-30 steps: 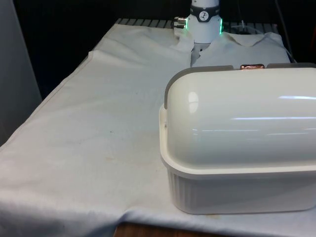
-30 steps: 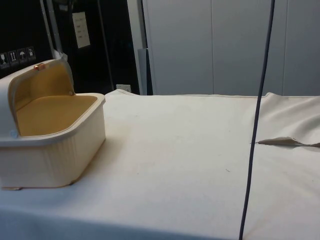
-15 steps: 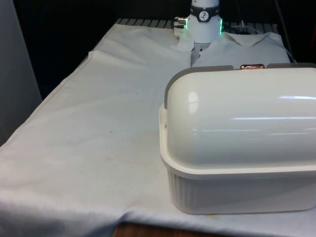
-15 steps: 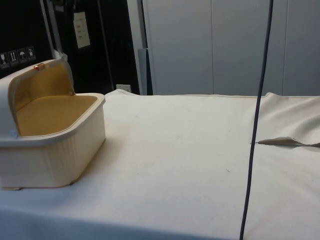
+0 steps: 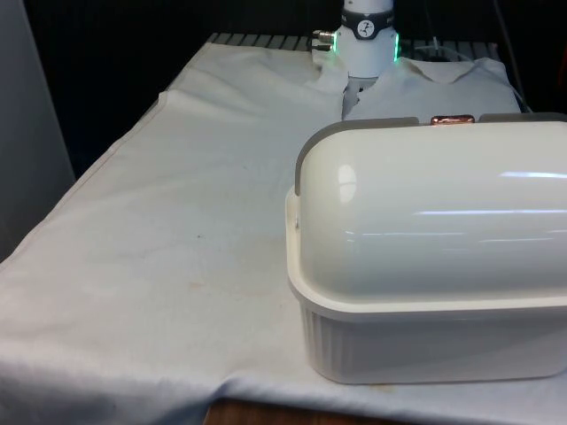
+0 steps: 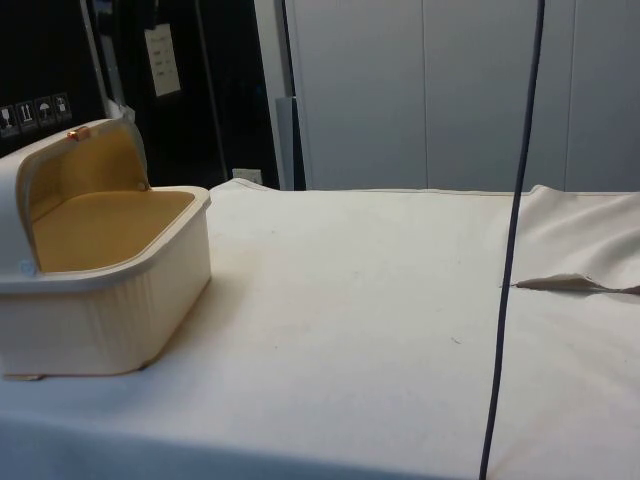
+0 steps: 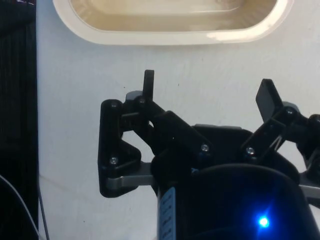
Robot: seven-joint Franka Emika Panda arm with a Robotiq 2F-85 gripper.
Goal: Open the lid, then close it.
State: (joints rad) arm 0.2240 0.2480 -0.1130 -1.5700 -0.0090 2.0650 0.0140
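Note:
A cream bread box (image 5: pixel 425 345) stands at the front view's right, its back towards that camera. From the side, the bread box (image 6: pixel 120 300) has its domed lid (image 6: pixel 85 165) rolled back and open, with a copper handle (image 6: pixel 73 133) at the lid's top edge and a bare tan inside. My gripper (image 7: pixel 210 90) hangs over the white cloth just in front of the box's rim (image 7: pixel 165 36). Its black fingers (image 7: pixel 149 82) stand wide apart, open, with nothing between them and clear of the box.
The white cloth (image 6: pixel 380 300) spreads wide beside the box. A black cable (image 6: pixel 510 260) hangs down at the side view's right, and the cloth has a fold (image 6: pixel 570 283) near it. The table's edge (image 5: pixel 97 159) runs along the front view's left.
The black cable in the side view has swung slightly. The bread box and its open lid stand as before.

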